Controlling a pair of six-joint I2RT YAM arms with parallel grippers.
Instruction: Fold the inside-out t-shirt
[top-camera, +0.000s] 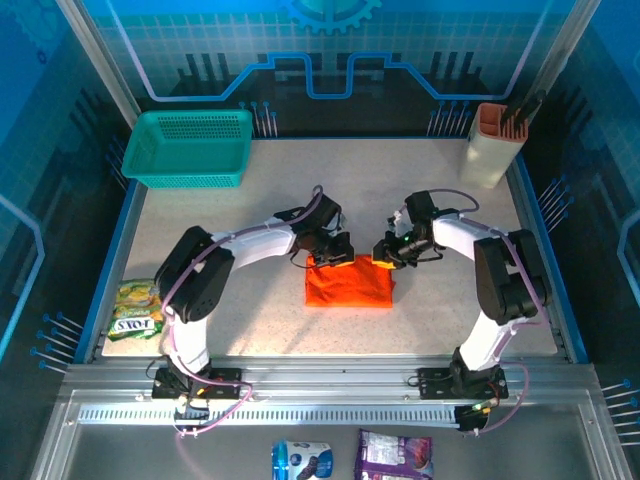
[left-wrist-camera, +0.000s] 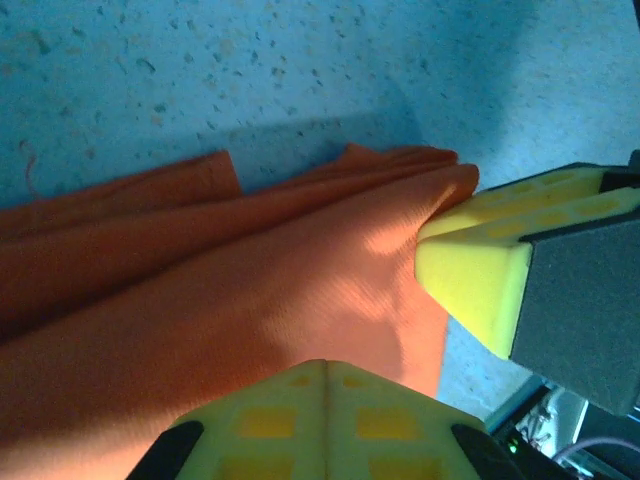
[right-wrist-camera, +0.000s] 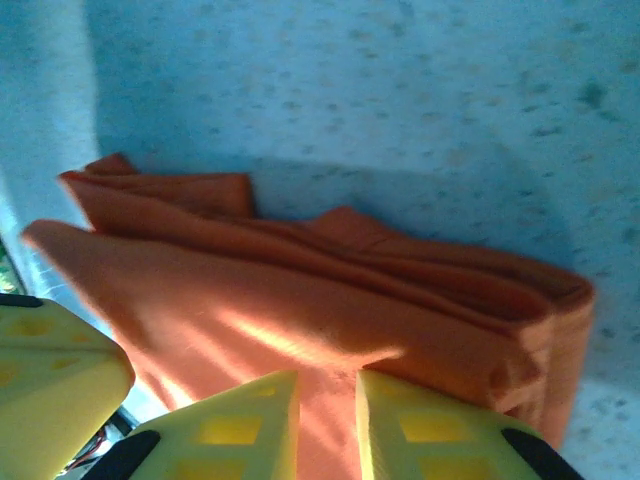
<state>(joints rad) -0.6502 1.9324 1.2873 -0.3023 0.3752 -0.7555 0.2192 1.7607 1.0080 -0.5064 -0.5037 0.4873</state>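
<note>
The inside-out t-shirt (top-camera: 348, 285) is bright orange-red and lies folded into a small rectangle in the middle of the table. My left gripper (top-camera: 335, 255) is at the middle of its far edge. In the left wrist view that gripper (left-wrist-camera: 325, 365) is shut, pads pressed together, its tip on the cloth (left-wrist-camera: 250, 300); no pinched layer shows. My right gripper (top-camera: 385, 255) is at the far right corner. Its pads (right-wrist-camera: 328, 385) stand slightly apart with a puckered fold of the shirt (right-wrist-camera: 300, 290) between them. The two grippers are close together; the right one's yellow finger (left-wrist-camera: 480, 280) shows beside the shirt's corner.
A teal mesh basket (top-camera: 190, 148) stands at the back left. A beige holder with an orange insert (top-camera: 495, 145) stands at the back right. A snack packet (top-camera: 135, 310) lies at the table's left edge. Two more packets (top-camera: 300, 460) (top-camera: 395, 455) lie below the arm bases.
</note>
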